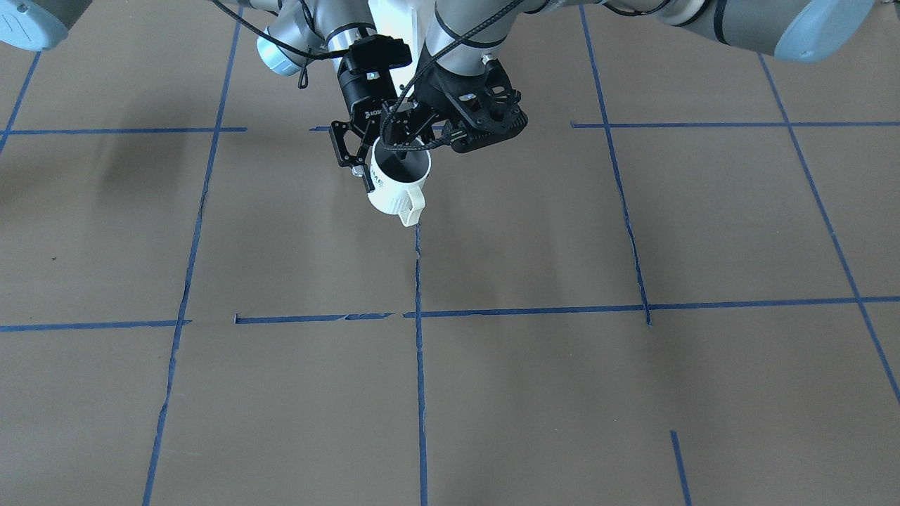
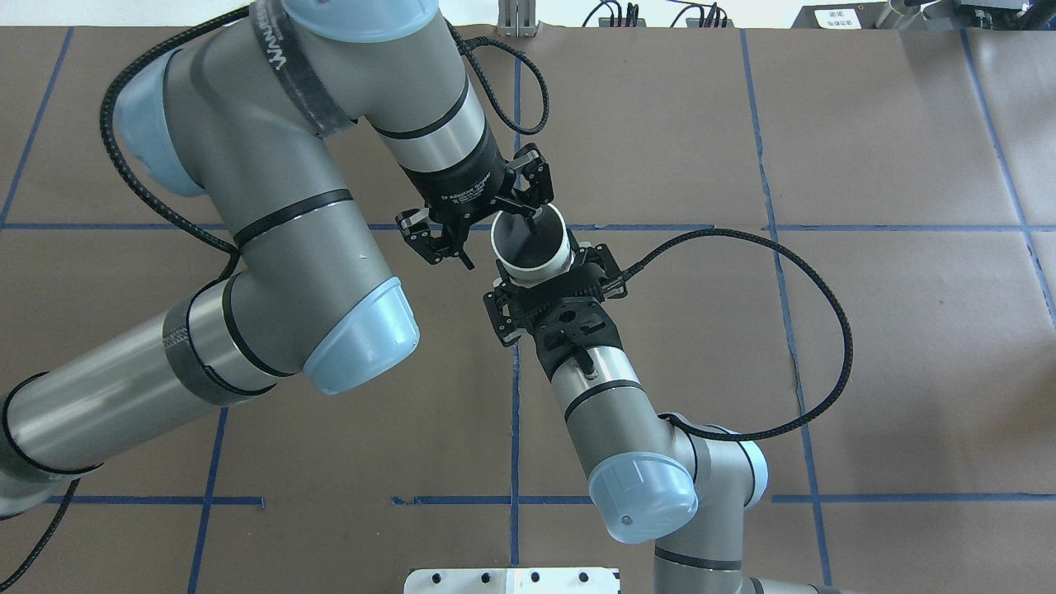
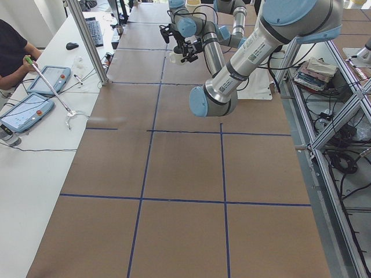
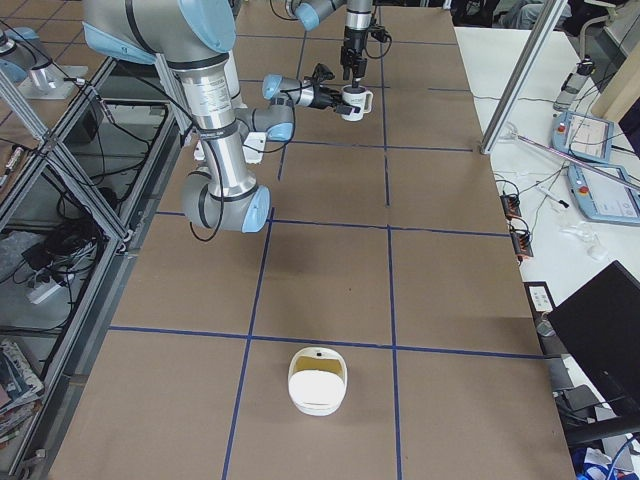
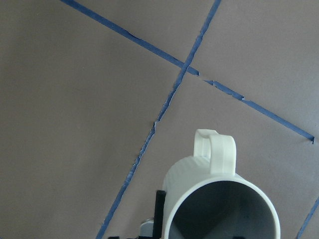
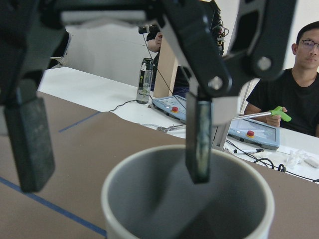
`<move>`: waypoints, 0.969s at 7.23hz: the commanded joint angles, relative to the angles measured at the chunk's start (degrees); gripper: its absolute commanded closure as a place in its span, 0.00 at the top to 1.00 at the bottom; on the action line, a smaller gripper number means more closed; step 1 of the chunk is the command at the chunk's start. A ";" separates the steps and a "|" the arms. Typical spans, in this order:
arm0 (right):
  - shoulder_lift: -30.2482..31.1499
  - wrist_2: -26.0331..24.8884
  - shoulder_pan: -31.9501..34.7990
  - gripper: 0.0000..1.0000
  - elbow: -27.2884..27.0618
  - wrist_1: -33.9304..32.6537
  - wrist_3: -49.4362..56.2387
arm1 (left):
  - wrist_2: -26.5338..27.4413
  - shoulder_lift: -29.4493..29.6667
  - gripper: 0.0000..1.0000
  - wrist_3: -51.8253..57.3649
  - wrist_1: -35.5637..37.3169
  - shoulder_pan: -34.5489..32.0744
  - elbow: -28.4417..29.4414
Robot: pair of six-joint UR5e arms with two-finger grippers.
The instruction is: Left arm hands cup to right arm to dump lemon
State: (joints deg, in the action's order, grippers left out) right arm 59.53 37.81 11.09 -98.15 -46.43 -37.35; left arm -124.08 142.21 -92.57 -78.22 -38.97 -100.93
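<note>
The left end effector should close its 2 fingers evenly on the wall of the cup [image 1: 395, 191]. Only once that pinch is firm should the right end effector let go. Releasing sooner risks a drop, and an off-centre pinch could twist the cup.

The left end effector is spread wide. 1 finger [image 6: 198, 134] hangs inside the rim and the other outside, with the wall between them and neither pad plainly touching. The right end effector is clamped round the cup's body, holding it tilted and, by my reading, clear of the surface [image 1: 633, 393]. The handle [image 1: 412, 208] points away from both arms. The lemon shows in no view, and the cup's grey inside is too dim to tell whether it is there.
</note>
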 commanded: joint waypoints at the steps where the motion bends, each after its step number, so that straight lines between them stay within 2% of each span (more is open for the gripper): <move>1: 0.05 -0.01 -0.10 0.67 -0.55 -0.15 0.17 | 0.42 -0.18 0.66 0.20 0.00 0.56 0.04; 3: 0.05 -0.01 -0.72 0.68 -1.52 -0.24 1.31 | 1.65 -0.53 0.61 0.20 -0.09 1.17 0.04; 4: 0.05 -0.01 -0.72 0.68 -1.61 -0.15 1.31 | 1.56 -0.53 0.47 0.20 -0.09 1.26 0.04; 5: 0.23 -0.01 -0.81 0.73 -1.61 -0.24 1.31 | 1.56 -0.62 0.16 0.20 0.00 1.17 -0.31; 6: 0.58 -0.01 -0.89 0.90 -1.61 -0.24 1.40 | 1.56 -0.71 0.00 0.98 0.00 1.17 -0.75; 7: 0.67 -0.01 -0.89 1.00 -1.61 -0.15 1.49 | 1.47 -1.40 0.00 1.08 0.00 1.17 -1.36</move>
State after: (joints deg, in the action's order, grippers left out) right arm 60.02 37.77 10.27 -99.74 -46.66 -35.97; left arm -122.54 141.35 -91.83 -78.21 -37.79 -101.66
